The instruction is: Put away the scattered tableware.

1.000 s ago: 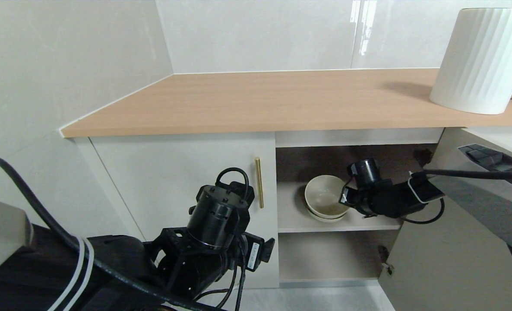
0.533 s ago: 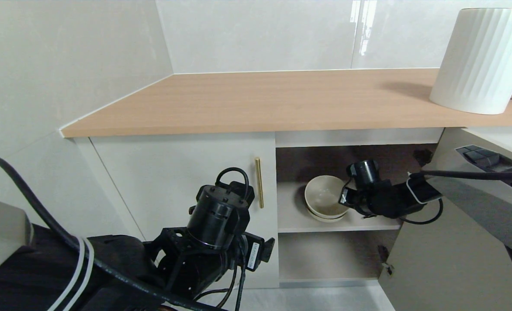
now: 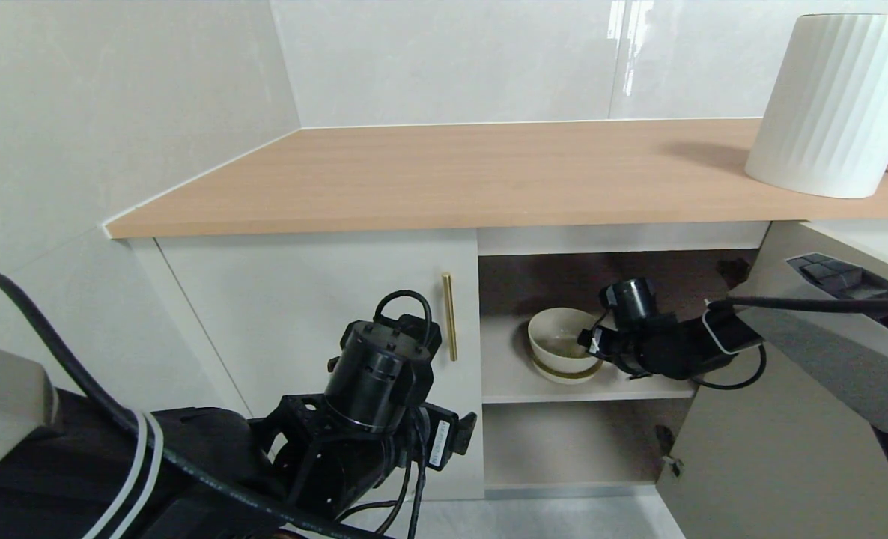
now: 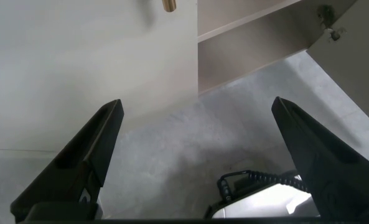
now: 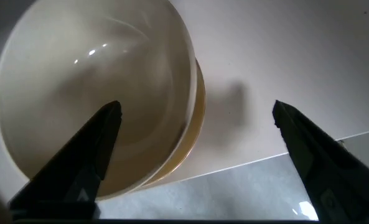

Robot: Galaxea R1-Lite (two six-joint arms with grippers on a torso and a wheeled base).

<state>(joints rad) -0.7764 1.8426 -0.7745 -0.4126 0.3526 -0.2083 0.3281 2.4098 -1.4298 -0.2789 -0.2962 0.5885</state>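
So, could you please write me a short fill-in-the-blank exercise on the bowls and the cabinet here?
1. The bowls sit stacked on the ____ shelf.
2. The right gripper beside the bowls is ____.
3. The left door is ____.
4. The white container stands on the ____.

Missing words: upper; open; shut; counter.

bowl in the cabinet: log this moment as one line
bowl: nested in second bowl on shelf | right hand: open, by bowl | left hand: open, low before closed door
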